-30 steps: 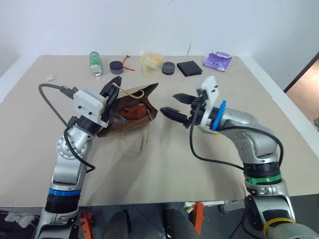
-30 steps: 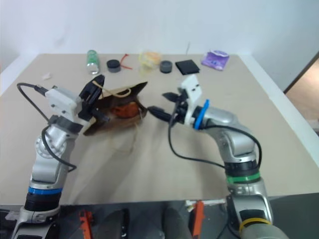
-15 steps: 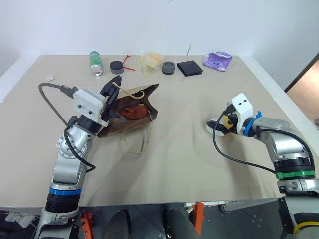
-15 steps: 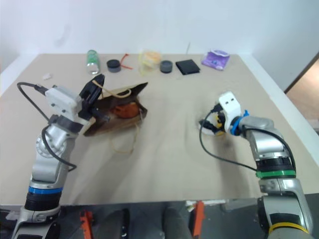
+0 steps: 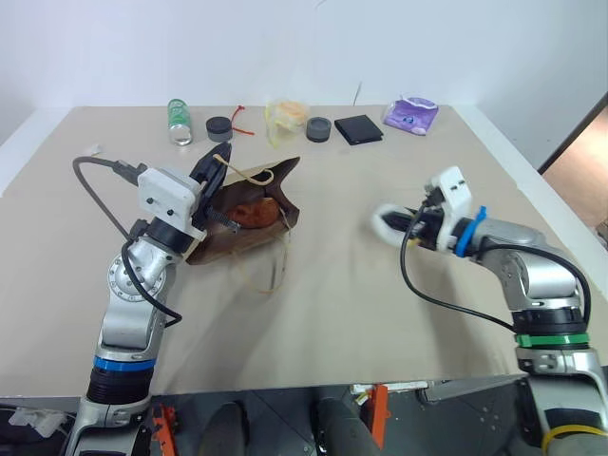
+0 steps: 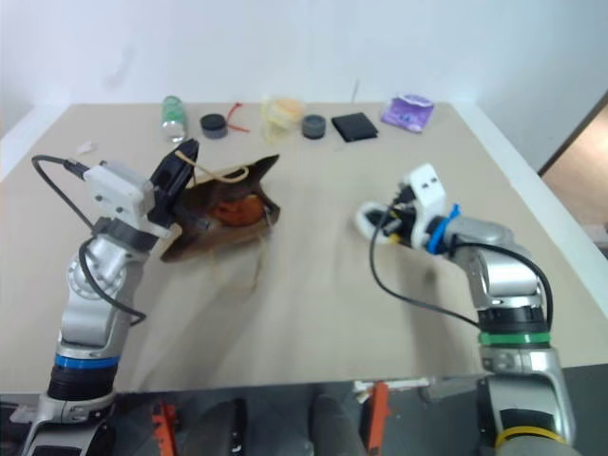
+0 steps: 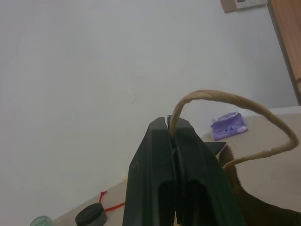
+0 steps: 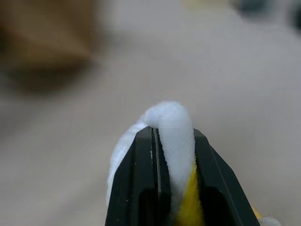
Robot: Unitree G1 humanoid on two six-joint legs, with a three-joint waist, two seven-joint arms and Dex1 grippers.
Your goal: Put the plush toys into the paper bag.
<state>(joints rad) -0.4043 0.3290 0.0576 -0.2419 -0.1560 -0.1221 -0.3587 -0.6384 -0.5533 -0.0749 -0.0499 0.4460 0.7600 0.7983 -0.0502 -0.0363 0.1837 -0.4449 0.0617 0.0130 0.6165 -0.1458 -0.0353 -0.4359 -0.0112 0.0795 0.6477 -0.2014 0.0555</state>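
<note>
On the left part of the beige table point(image 5: 313, 313), the brown kraft paper bag point(image 5: 242, 223) is standing upright with its mouth open upward, and a brown plush toy with an orange tint point(image 5: 252, 211) is being seen inside it. One twisted paper-cord handle point(image 7: 235, 106) of the bag is being pinched by the left gripper point(image 5: 217, 160), whose two black fingers point(image 7: 188, 160) are pressed together on the cord, so that the upper edge of the mouth is being kept lifted. The second handle point(image 5: 275, 271) is hanging loose in front of the bag.

Well apart from the bag, on the right side, the white egg-shaped plush toy with a yellow end point(image 5: 388, 221) is being held above the table by the right gripper point(image 8: 173, 136); its fingers point(image 8: 141, 165) are squeezed onto the soft white body, which is bulging out between them.

Along the far edge of the table a green-labelled bottle point(image 5: 180, 121), two black round lids point(image 5: 221, 128), a yellowish clear plastic bag point(image 5: 288, 116), a flat black square object point(image 5: 360, 129) and a purple pouch point(image 5: 412, 115) are being seen in a row.
</note>
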